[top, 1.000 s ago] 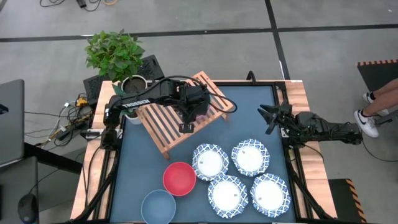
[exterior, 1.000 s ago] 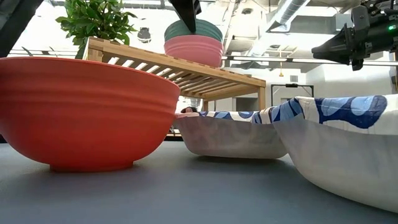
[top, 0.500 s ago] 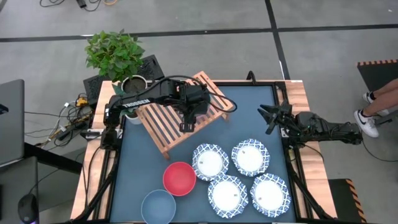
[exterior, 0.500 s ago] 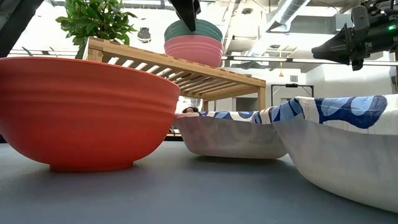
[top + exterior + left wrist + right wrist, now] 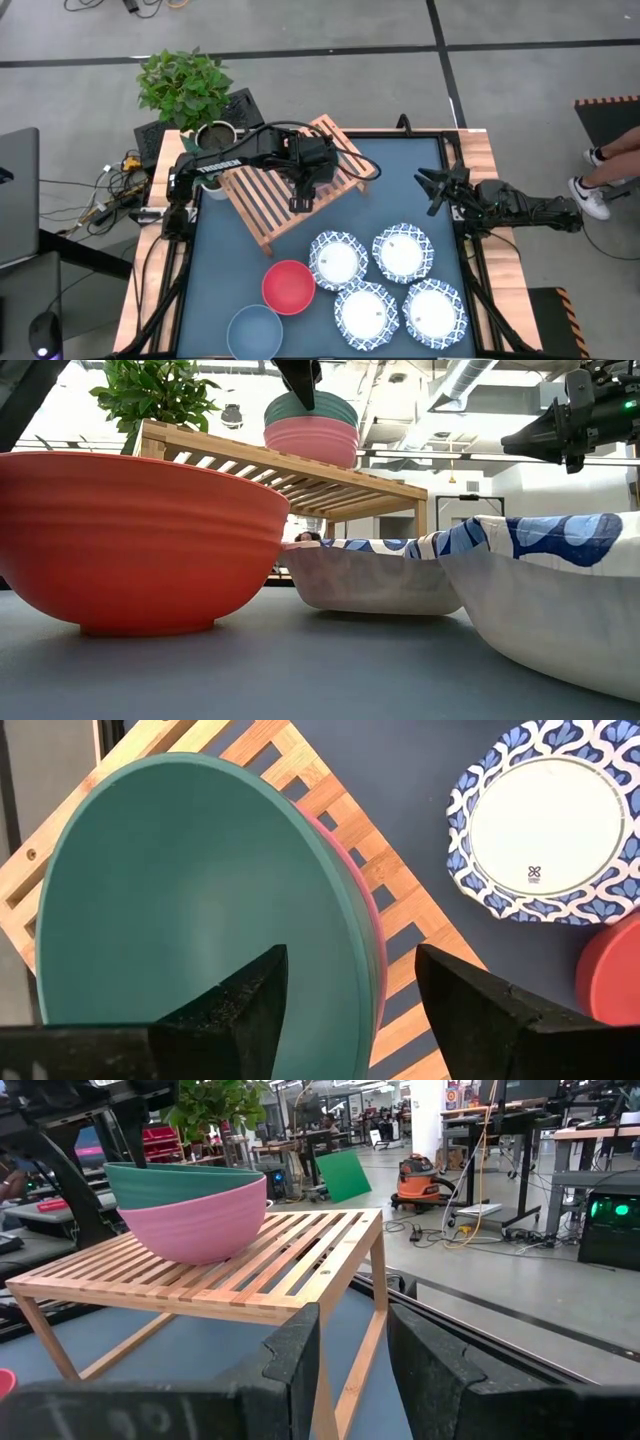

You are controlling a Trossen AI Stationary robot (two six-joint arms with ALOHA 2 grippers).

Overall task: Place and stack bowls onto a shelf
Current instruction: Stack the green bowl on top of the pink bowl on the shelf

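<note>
High view: wooden slat shelf (image 5: 290,190) angled at the table's far left, left gripper (image 5: 303,200) hovering over it, fingers apart, nothing held. Left wrist view: dark green bowl (image 5: 190,910) nested inside pink bowl (image 5: 372,935) on the slats, fingers (image 5: 230,1005) spread just above the green rim. Right gripper (image 5: 432,187) parked at the right table edge, jaws open, empty. Nearer the front: red bowl (image 5: 288,286), grey-blue bowl (image 5: 254,331), four blue-patterned white dishes (image 5: 338,258) clustered beside them on the dark blue tabletop (image 5: 400,170).
</note>
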